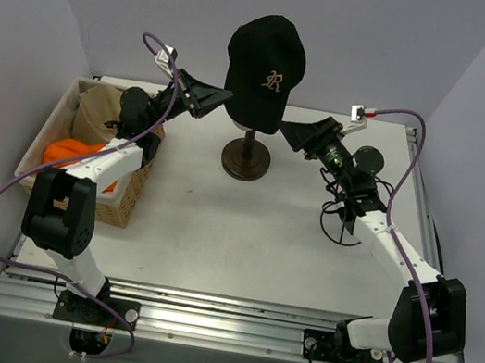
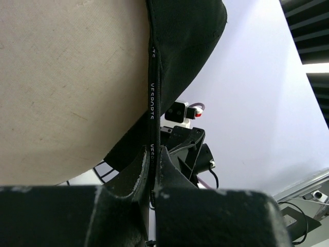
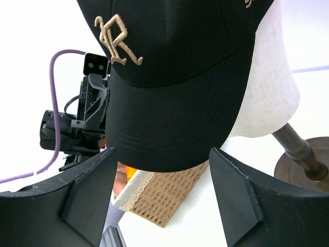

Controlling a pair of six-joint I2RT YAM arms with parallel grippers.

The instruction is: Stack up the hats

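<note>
Our right pincer [image 3: 162,164] stands released, its fingers wide on either side of the brim of the black cap [image 3: 175,51], touching nothing that we can see. Across from it, the left pincer [image 2: 154,154] is clenched on the cap's lower rim. From above, the cap sits on the head form [image 3: 272,87], brim pointing to 6 o'clock, with the left pincer at its 9 and the right at its 3. We judge this hat placed. The tan cap [image 1: 100,109] and orange hat [image 1: 67,151] lie in the basket [image 1: 118,205] at 9 o'clock of the stand [image 1: 245,161], so the left pincer is nearer, once it lets go.
</note>
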